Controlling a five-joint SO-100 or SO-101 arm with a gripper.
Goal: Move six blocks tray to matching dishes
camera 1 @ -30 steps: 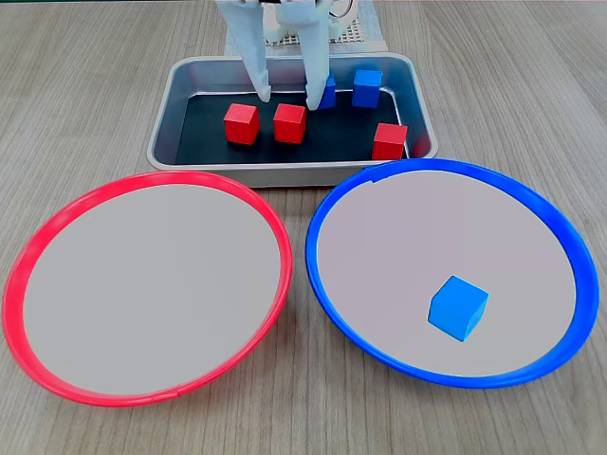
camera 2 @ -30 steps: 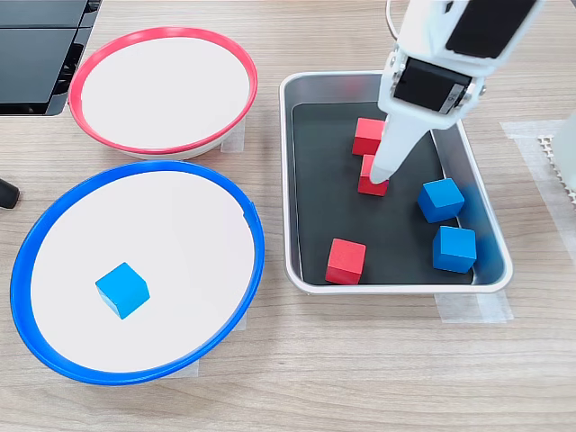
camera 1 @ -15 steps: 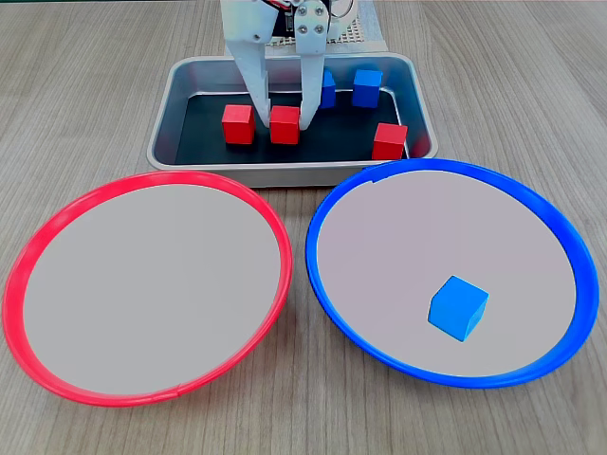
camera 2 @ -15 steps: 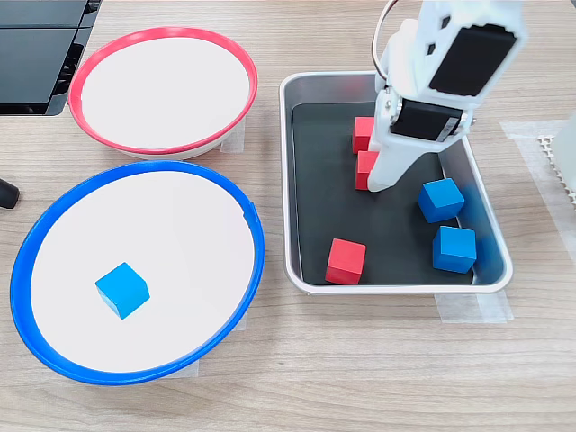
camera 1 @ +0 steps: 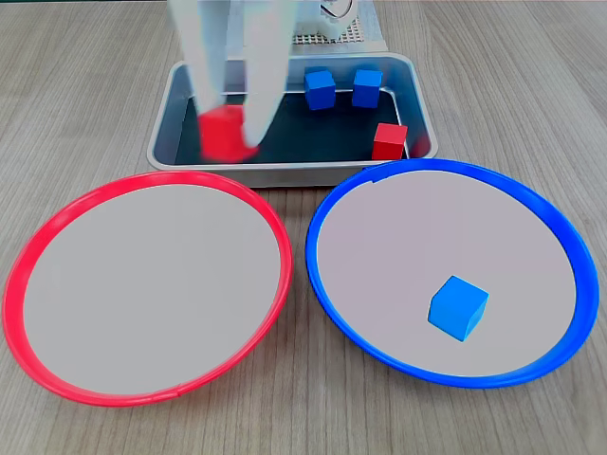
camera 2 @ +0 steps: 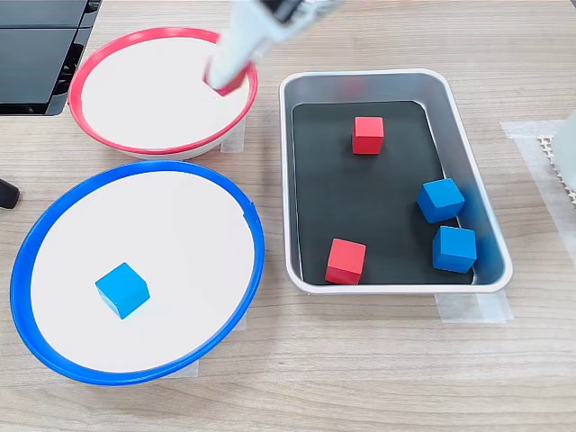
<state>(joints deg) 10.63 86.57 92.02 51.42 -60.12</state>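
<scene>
A glossy blue cube [camera 1: 458,306] sits in the smooth blue-rimmed dish [camera 1: 560,237]. The red-rimmed dish [camera 1: 38,246] has a matte grey centre. Farther back, the blurred white gripper [camera 1: 228,137] clamps a red cube [camera 1: 224,136]. The metal tray [camera 2: 301,162] holds four cubes.

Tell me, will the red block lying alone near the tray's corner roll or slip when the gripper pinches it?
The red block probably will not roll: it is a cube resting on a flat face. Its flat sides should suit the fingers. It looks rigid and small, so likely light, and may slide on the tray if nudged.
</scene>
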